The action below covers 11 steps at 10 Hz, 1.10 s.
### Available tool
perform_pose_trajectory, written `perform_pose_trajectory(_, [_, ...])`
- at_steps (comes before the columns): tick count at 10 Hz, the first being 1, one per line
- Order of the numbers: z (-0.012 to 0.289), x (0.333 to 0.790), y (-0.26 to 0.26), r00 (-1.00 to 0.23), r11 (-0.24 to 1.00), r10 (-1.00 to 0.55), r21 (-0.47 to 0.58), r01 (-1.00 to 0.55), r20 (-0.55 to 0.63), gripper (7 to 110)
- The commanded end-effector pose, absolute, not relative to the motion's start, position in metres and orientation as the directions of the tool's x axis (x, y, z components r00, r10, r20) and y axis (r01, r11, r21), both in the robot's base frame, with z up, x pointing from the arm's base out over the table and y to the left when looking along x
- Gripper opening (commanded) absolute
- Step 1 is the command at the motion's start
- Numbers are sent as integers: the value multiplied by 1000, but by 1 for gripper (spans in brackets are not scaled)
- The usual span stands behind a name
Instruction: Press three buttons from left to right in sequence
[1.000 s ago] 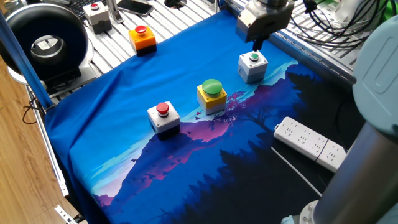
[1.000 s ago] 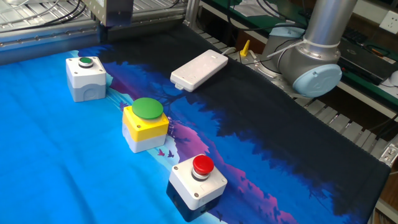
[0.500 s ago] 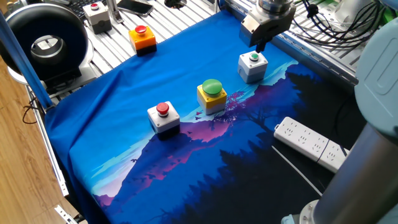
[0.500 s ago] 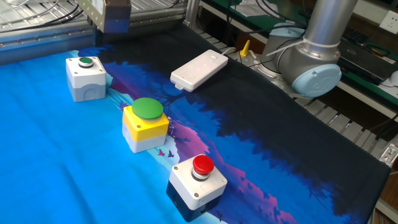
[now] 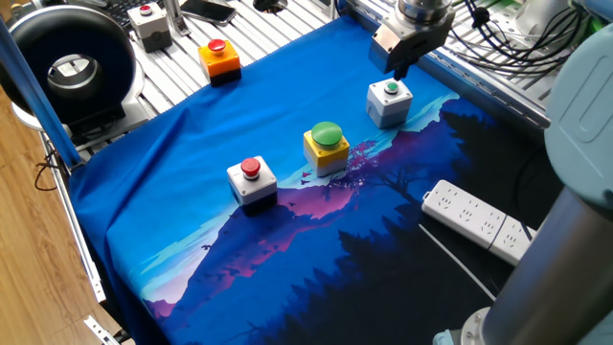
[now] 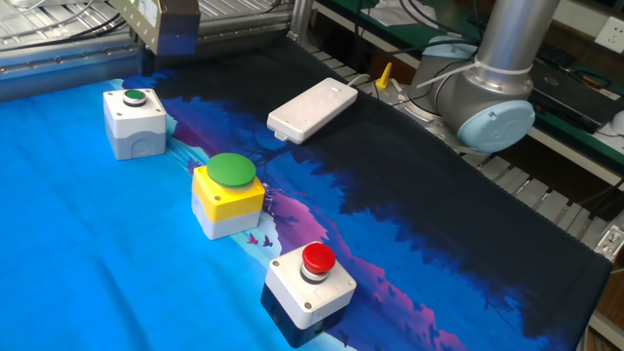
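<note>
The three task buttons sit in a diagonal row on the blue printed cloth (image 5: 192, 163): the white box with small red button (image 5: 252, 180) at the near-left end, the yellow box with large green dome button (image 5: 327, 148) in the middle, and the grey-white box with small green button (image 5: 390, 102) at the far-right end. The row's long axis runs from roughly 8 o'clock to 2 o'clock in the first fixed view. The gripper (image 5: 399, 69) hangs above and just beyond the grey-white box, apart from it; that box's button lies at about 6 o'clock from the fingertips, and the other two boxes lie farther off toward 7 to 8 o'clock. The fingers are nearly closed, as the first fixed view shows. The first fixed view also shows an orange box with red button (image 5: 220, 57) and a grey box with small red button (image 5: 149, 24) off the cloth at 11 o'clock, and a white power strip (image 5: 477, 221) at 4 o'clock. The other fixed view shows only the gripper's lower body at its top edge (image 6: 175, 27), but gives clearer sight of each button top and of the arm's base joint (image 6: 487, 102).
</note>
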<state>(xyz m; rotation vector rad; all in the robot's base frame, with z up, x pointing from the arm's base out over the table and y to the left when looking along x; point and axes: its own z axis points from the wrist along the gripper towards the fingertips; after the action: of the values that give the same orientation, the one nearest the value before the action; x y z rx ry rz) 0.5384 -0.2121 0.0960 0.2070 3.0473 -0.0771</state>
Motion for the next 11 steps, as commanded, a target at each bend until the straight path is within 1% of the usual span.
perform_pose_trajectory(1, [93,545,-213,-986,990,130,-33,134,-106,7])
perform_pose_trajectory(5, [86,551,-210,-985,991,131,-14,134,-114,7])
perform_pose_trajectory(11, [86,549,-204,-985,991,135,9,135,-105,7])
